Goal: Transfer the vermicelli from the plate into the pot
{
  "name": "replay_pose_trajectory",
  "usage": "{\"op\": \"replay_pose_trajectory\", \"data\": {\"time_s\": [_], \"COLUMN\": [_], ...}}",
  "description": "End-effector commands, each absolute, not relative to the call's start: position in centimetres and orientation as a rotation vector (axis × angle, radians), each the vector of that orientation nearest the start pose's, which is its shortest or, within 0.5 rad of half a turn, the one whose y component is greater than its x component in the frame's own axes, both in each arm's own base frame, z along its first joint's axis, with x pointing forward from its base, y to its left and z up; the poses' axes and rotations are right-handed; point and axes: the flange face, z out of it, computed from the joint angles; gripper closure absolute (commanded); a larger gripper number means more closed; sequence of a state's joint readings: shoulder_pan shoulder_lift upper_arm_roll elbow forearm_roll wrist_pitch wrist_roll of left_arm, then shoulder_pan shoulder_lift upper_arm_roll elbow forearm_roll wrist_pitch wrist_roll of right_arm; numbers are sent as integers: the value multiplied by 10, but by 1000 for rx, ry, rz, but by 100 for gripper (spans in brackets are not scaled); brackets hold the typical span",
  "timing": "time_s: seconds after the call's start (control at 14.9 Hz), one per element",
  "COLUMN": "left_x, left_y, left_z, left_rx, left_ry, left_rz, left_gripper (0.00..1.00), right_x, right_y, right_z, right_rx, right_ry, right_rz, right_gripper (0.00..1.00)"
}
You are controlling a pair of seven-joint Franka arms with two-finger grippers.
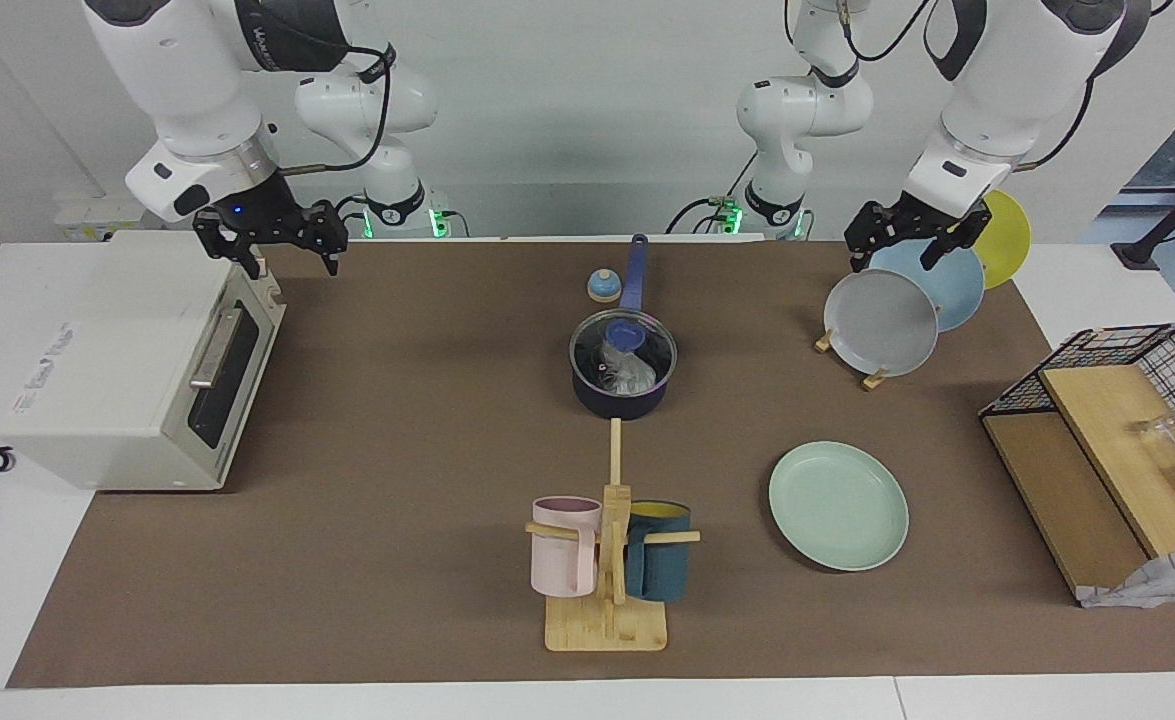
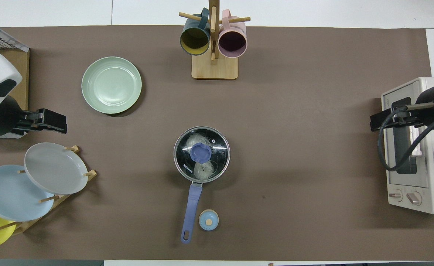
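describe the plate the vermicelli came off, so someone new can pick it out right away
Start at the wooden mug tree on the table edge farthest from the robots. Beside it, toward the left arm's end, the plate lies flat and empty on the brown mat. It is pale mint green with a raised rim; the grey plate, light blue plate and yellow plate all stand tilted in a rack.

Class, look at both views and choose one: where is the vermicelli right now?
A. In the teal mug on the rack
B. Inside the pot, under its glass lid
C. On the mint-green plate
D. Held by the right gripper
B: the whitish vermicelli shows through the glass lid of the pot, while the mint-green plate lies bare.
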State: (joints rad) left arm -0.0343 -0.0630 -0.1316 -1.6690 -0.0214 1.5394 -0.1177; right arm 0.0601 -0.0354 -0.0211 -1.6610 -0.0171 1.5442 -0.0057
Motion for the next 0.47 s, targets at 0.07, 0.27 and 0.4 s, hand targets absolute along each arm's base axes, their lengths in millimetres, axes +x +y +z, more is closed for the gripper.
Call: {"op": "replay_pose_trajectory", "data": {"time_s": [0.07,0.27,0.4], "left_x": [515,515,515], "left_y": [-89,-88,-89], "left_z": [613,612,612], "left_rx": [-3154,-3153,-3153], "left_ry": [64,62,64], "left_rz": [109,112,112], "left_gripper": [0,0,0], "right_x": [547,543,543], "right_y": [9,6,-6], "right_z": [591,590,591], "right_rx": [-3156,-3148,-3150], "right_ry": [-70,-80,-44], "right_rz": [192,201,194], "right_gripper": [0,0,0]}}
